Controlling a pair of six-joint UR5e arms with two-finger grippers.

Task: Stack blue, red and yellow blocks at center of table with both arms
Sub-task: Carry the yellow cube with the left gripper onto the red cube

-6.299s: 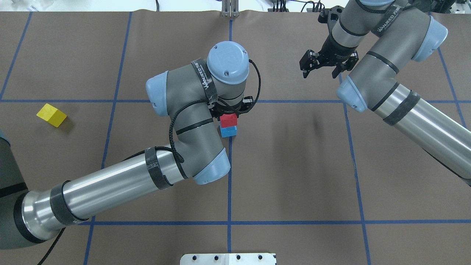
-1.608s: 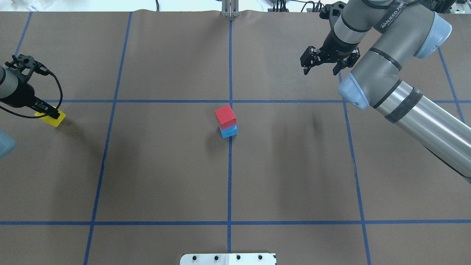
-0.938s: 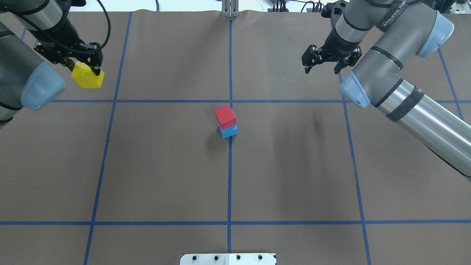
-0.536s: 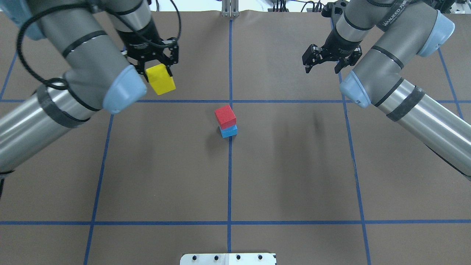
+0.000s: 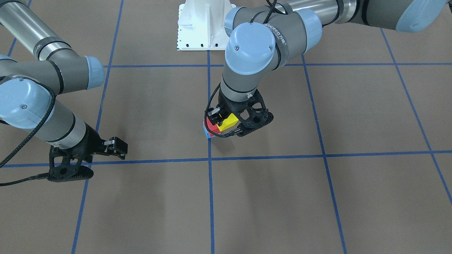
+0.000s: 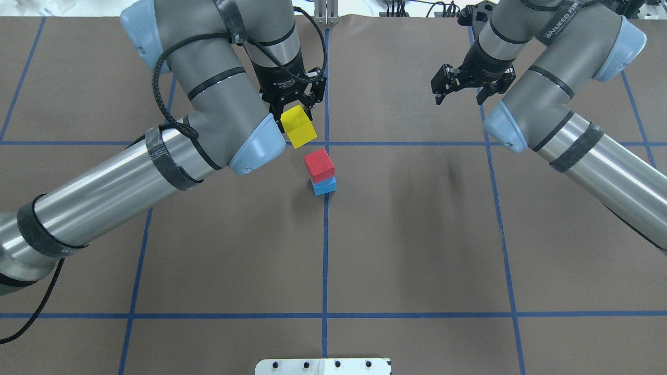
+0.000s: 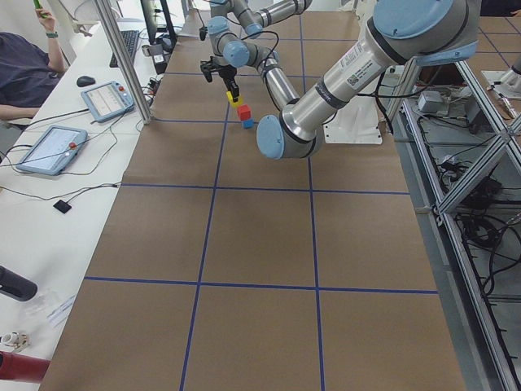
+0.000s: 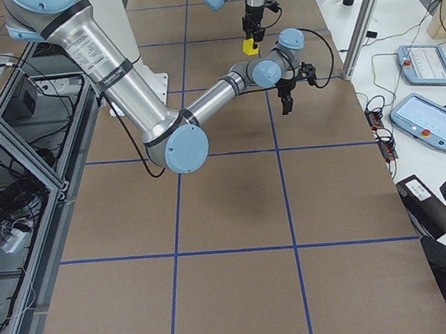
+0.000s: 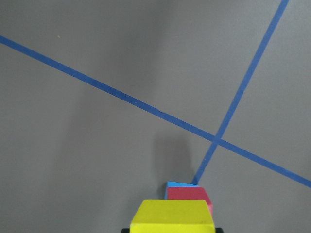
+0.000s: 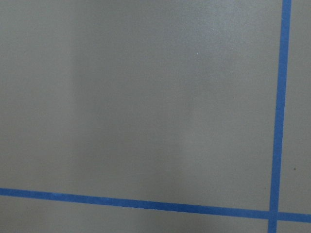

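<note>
As it hangs, left hand grips yellow block.

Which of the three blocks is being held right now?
The yellow block, gripped by the left claw; the red block sits free on the blue block.

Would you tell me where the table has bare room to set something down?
Bare: near squares between the blue block and the white base plate, and the square between the red block and the right pincer. Crowded: the centre, under the left pincer and yellow block.
</note>
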